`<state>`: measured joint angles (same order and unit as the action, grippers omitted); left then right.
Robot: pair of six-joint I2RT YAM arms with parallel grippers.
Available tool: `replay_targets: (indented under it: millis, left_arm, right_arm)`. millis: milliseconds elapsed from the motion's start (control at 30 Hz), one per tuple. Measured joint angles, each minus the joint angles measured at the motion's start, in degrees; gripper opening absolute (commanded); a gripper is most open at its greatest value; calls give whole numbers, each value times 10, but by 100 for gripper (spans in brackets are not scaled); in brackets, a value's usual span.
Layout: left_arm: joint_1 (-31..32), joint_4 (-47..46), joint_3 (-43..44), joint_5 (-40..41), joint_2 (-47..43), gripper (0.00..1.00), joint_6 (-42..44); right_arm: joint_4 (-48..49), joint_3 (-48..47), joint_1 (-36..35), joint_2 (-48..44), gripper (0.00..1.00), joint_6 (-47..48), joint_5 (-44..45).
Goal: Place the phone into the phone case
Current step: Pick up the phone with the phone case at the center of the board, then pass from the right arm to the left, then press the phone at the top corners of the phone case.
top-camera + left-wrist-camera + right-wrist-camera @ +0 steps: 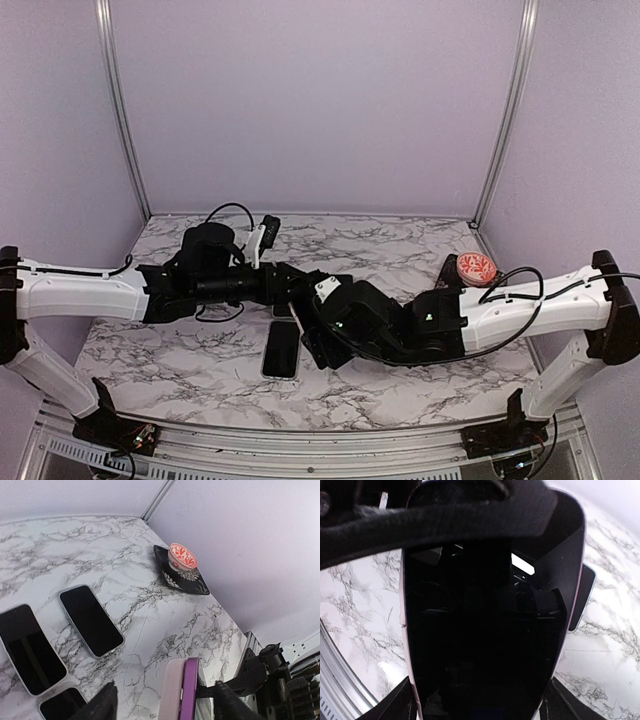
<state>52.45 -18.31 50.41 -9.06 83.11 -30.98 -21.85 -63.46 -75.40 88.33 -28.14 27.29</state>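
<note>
My right gripper (481, 702) is shut across the width of the phone (485, 630), whose black screen fills the right wrist view. The left wrist view shows it edge-on: the phone's purple edge (189, 690) lies against the pink phone case (170, 690), held above the table. My left gripper (167, 705) is open and straddles this pair. Its one finger (235, 700) is near the screen side, and the other stands well off the case's back. In the top view both grippers meet mid-table, left (300, 290) and right (318, 345), hiding the phone.
Three other phones lie screen-up on the marble table (150, 630): one (90, 621), a second (30, 650), a third (62, 705) at the frame's bottom edge. A red patterned bowl (182, 556) sits on a black plate (192, 582) at the back right corner (477, 267).
</note>
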Motion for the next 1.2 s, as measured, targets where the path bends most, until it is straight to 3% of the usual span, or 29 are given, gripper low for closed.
replay_targets:
  millis: [67,200,367,467,533,600,733,900,1000,1200]
  left_arm:
    - [0,-19,-5,-13,-3,39,-3]
    - [0,-50,-15,-45,-10,39,-11]
    - [0,-73,-26,-75,-25,9,-14]
    - [5,-94,-29,-89,-35,0,-21]
    - [4,-102,-32,-90,-37,0,-24]
    - [4,-109,-35,-90,-37,0,-24]
    - [5,-115,-37,-95,-37,0,-24]
    - [15,-109,-43,-100,-37,0,18]
    - [24,-94,-50,-98,-44,0,63]
    - [57,-80,-53,-107,-76,0,161]
  right_arm:
    - [14,0,-3,-5,31,11,16]
    - [28,1,-4,-17,31,26,42]
    - [48,9,-5,-39,31,45,58]
    - [68,14,-6,-41,31,57,61]
    - [75,16,-6,-44,33,64,63]
    - [81,20,-6,-46,42,71,63]
    - [94,36,-7,-61,96,82,61]
    - [118,84,-6,-134,99,111,46]
    - [134,110,13,-199,99,142,-16]
    - [177,167,124,-290,92,202,-276]
